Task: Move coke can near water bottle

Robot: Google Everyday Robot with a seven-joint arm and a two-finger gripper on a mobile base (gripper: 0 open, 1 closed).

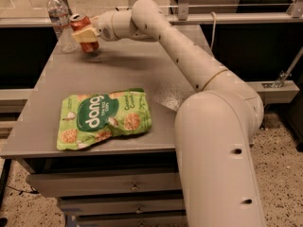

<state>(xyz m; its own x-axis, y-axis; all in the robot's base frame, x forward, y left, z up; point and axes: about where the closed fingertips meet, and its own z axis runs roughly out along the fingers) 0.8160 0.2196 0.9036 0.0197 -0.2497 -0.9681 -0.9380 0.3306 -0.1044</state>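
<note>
The coke can (81, 24) is red-orange with a silver top and stands tilted at the far left of the grey table (123, 74). My gripper (85, 34) is opening around the can, its pale fingers (83, 32) across the can's middle. The water bottle (59, 19), clear with a white cap and a pale label, stands upright at the table's far left corner, just left of the can with a small gap between them.
A green "dang" snack bag (104, 118) lies flat near the table's front left. My arm (189, 65) stretches across the table's right side. A rail and glass panel run behind the table. Drawers sit below its front edge.
</note>
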